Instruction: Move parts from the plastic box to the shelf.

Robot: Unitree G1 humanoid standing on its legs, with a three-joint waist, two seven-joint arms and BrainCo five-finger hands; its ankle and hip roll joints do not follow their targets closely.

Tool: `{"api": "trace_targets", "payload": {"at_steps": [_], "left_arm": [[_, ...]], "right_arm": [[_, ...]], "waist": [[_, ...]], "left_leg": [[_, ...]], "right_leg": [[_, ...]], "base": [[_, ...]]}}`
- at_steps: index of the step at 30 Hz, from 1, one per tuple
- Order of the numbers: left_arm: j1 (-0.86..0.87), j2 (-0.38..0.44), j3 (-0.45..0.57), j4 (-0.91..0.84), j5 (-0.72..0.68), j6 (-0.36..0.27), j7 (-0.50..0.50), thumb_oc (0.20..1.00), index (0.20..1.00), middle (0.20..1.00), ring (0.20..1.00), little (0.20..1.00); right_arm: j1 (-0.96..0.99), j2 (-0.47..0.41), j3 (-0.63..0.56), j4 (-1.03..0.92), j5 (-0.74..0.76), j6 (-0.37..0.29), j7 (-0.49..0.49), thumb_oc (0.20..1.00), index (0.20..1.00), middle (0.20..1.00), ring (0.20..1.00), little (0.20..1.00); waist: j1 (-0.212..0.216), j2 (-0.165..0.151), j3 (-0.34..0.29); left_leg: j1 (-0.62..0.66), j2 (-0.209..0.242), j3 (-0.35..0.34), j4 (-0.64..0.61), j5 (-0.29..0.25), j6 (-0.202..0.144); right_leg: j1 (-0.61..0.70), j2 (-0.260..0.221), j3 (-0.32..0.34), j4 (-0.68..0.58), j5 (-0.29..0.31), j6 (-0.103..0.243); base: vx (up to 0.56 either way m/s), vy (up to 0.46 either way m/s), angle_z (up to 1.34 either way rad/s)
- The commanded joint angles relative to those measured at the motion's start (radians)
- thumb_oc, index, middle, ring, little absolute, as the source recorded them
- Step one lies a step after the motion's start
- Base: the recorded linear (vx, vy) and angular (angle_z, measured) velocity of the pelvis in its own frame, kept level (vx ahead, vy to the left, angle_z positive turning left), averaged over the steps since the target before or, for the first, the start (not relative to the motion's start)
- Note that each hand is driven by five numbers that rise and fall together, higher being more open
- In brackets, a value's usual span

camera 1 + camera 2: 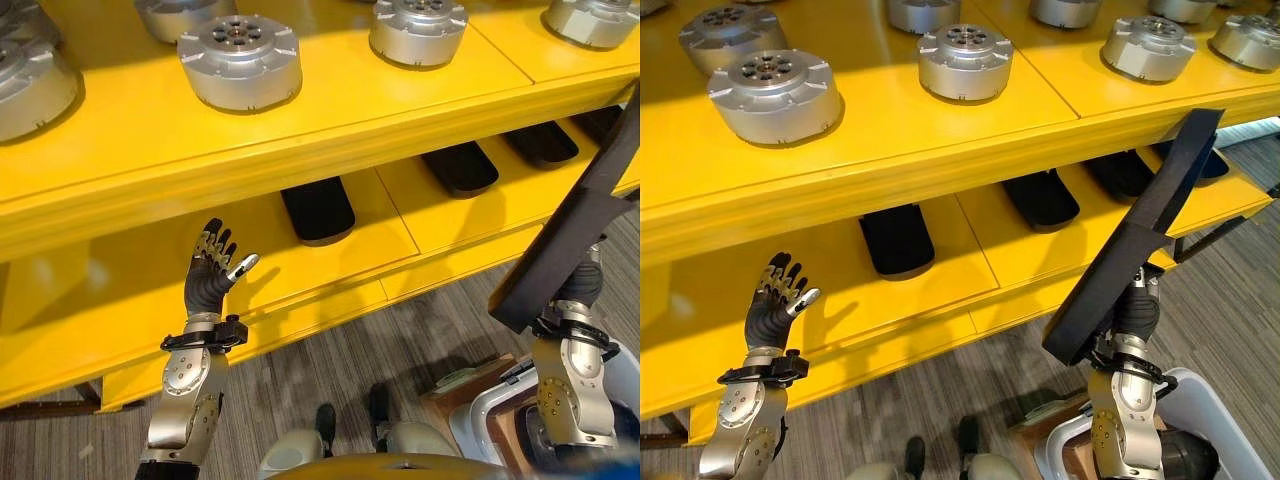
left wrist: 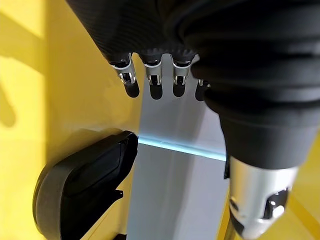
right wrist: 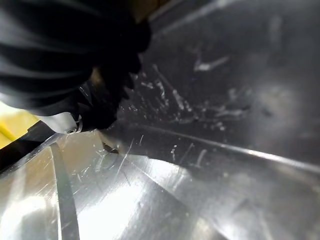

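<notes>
Right robot hand (image 1: 1137,312): fingers hidden behind black panel (image 1: 1140,240); panel grasped. Leftmost silver part (image 1: 25,75) cut by frame edge. Right wrist view shows a dark, scratched, glossy surface up close.

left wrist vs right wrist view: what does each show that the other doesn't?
Left wrist view alone: the left hand with straight fingers over the yellow shelf, and a black oblong part lying on it beside a pale grey strip.

Right wrist view alone: a dark, scratched, glossy surface seen from very close, most likely the black panel that the right arm carries in the right eye view; the right hand shows as a dark cover, its hold hidden.

Both: each hand's dark ribbed cover, and some yellow.
</notes>
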Motion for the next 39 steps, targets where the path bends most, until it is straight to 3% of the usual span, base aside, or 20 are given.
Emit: {"api": "trace_targets", "payload": {"at_steps": [1,2,3,4,5,6,7,8,9,10,13,19,23,30,39], "left_arm": [[-0.047,0.038,0.028,-0.058,0.018,-0.038,-0.025,1.000,1.000,1.000,1.000,1.000],[-0.047,0.038,0.028,-0.058,0.018,-0.038,-0.025,1.000,1.000,1.000,1.000,1.000],[-0.043,0.038,0.031,-0.059,0.015,-0.038,-0.023,1.000,1.000,1.000,1.000,1.000],[-0.041,0.035,0.037,-0.070,0.010,-0.037,-0.016,1.000,1.000,1.000,1.000,1.000],[-0.041,0.035,0.037,-0.070,0.010,-0.037,-0.016,1.000,1.000,1.000,1.000,1.000],[-0.038,0.030,0.040,-0.077,0.004,-0.035,-0.009,1.000,1.000,1.000,1.000,1.000],[-0.038,0.030,0.040,-0.077,0.004,-0.035,-0.009,1.000,1.000,1.000,1.000,1.000],[-0.035,0.025,0.039,-0.081,-0.009,-0.036,0.003,1.000,1.000,1.000,1.000,1.000],[-0.034,0.021,0.036,-0.084,-0.020,-0.035,0.006,1.000,1.000,1.000,1.000,1.000],[-0.028,0.018,0.037,-0.086,-0.021,-0.036,0.002,1.000,1.000,1.000,1.000,1.000],[-0.015,0.023,0.040,-0.095,-0.021,-0.031,-0.008,1.000,1.000,1.000,1.000,1.000],[-0.017,0.034,0.041,-0.101,-0.019,-0.030,-0.014,1.000,1.000,1.000,1.000,1.000],[-0.014,0.042,0.035,-0.102,-0.017,-0.021,-0.017,1.000,1.000,1.000,1.000,1.000],[-0.010,0.045,0.024,-0.101,-0.008,-0.004,-0.024,1.000,1.000,1.000,1.000,1.000],[0.003,0.053,0.035,-0.101,-0.005,0.009,-0.032,1.000,1.000,1.000,1.000,1.000]], "right_arm": [[-0.058,-0.046,-0.062,-0.049,0.034,-0.083,0.010,0.200,0.200,0.200,0.200,0.200],[-0.058,-0.046,-0.061,-0.050,0.034,-0.083,0.010,0.200,0.200,0.200,0.200,0.200],[-0.053,-0.044,-0.064,-0.051,0.038,-0.082,0.011,0.200,0.200,0.200,0.200,0.200],[-0.046,-0.038,-0.066,-0.046,0.047,-0.080,0.009,0.200,0.200,0.200,0.200,0.200],[-0.046,-0.038,-0.066,-0.046,0.047,-0.080,0.010,0.200,0.200,0.200,0.200,0.200],[-0.045,-0.035,-0.066,-0.042,0.051,-0.083,0.002,0.200,0.200,0.200,0.200,0.200],[-0.045,-0.035,-0.065,-0.042,0.051,-0.083,0.002,0.200,0.200,0.200,0.200,0.200],[-0.043,-0.035,-0.062,-0.038,0.064,-0.087,-0.006,0.200,0.200,0.200,0.200,0.200],[-0.038,-0.040,-0.061,-0.041,0.069,-0.086,-0.017,0.200,0.200,0.200,0.200,0.200],[-0.039,-0.039,-0.056,-0.041,0.074,-0.084,-0.011,0.200,0.200,0.200,0.200,0.200],[-0.033,-0.032,-0.054,-0.042,0.077,-0.081,-0.009,0.200,0.200,0.200,0.200,0.200],[0.003,0.006,-0.051,-0.034,0.096,-0.048,0.011,0.200,0.200,0.200,0.200,0.200],[0.028,0.016,-0.037,-0.007,0.110,-0.023,0.028,0.200,0.200,0.200,0.200,0.200],[0.034,0.023,0.076,0.079,0.164,0.044,0.088,0.200,0.200,0.200,0.200,0.200],[0.023,0.008,0.251,0.120,0.206,0.124,0.196,0.200,0.200,0.200,0.200,0.200]], "waist": [[-0.032,-0.029,0.018],[-0.031,-0.028,0.019],[-0.034,-0.029,0.019],[-0.042,-0.024,0.012],[-0.043,-0.024,0.011],[-0.052,-0.013,0.005],[-0.052,-0.013,0.005],[-0.062,0.016,-0.005],[-0.065,0.038,-0.007],[-0.064,0.050,-0.011],[-0.046,0.063,-0.016],[-0.023,0.039,-0.004],[-0.017,0.024,-0.014],[0.009,-0.001,-0.017],[0.045,-0.020,-0.011]], "left_leg": [[-0.067,0.127,0.133,0.233,-0.049,-0.033],[-0.069,0.129,0.133,0.240,-0.054,-0.034],[-0.055,0.164,0.125,0.237,-0.049,-0.034],[-0.029,0.260,0.097,0.206,0.013,-0.042],[-0.029,0.259,0.097,0.205,0.013,-0.043],[-0.006,0.318,0.087,0.155,0.066,-0.057],[-0.006,0.318,0.087,0.155,0.067,-0.057],[0.027,0.401,0.088,0.037,0.158,-0.092],[0.048,0.440,0.108,-0.069,0.211,-0.118],[0.070,0.442,0.113,-0.097,0.196,-0.126],[0.092,0.412,0.103,-0.119,0.148,-0.138],[0.060,0.305,0.114,0.021,0.003,-0.138],[0.036,0.271,0.108,0.081,-0.044,-0.125],[0.007,0.246,0.105,0.164,-0.092,-0.111],[-0.011,0.225,0.102,0.192,-0.108,-0.100]], "right_leg": [[-0.078,-0.064,-0.021,0.310,-0.212,0.041],[-0.079,-0.062,-0.021,0.316,-0.216,0.041],[-0.084,-0.067,-0.020,0.331,-0.225,0.041],[-0.103,-0.086,-0.025,0.373,-0.242,0.047],[-0.104,-0.086,-0.026,0.375,-0.243,0.047],[-0.128,-0.103,-0.035,0.406,-0.252,0.054],[-0.128,-0.103,-0.035,0.406,-0.252,0.054],[-0.157,-0.127,-0.044,0.447,-0.266,0.070],[-0.172,-0.164,-0.057,0.488,-0.281,0.089],[-0.181,-0.175,-0.062,0.501,-0.279,0.099],[-0.176,-0.191,-0.053,0.497,-0.259,0.106],[-0.087,-0.276,-0.075,0.428,-0.217,0.152],[-0.062,-0.305,-0.082,0.398,-0.201,0.168],[-0.034,-0.329,-0.089,0.394,-0.197,0.179],[-0.019,-0.339,-0.095,0.381,-0.188,0.185]], "base": [[-0.07,0.006,0.63],[-0.07,0.023,0.49],[-0.03,0.080,0.00],[-0.03,0.079,0.06],[-0.03,0.125,0.23],[-0.01,0.061,0.33],[-0.01,0.236,0.34],[0.00,0.337,0.25],[0.00,0.421,0.44],[0.01,0.298,0.51],[0.03,0.179,0.30],[0.05,0.200,0.30],[0.02,0.122,0.14],[0.00,0.055,0.00],[-0.01,0.013,0.06]]}}
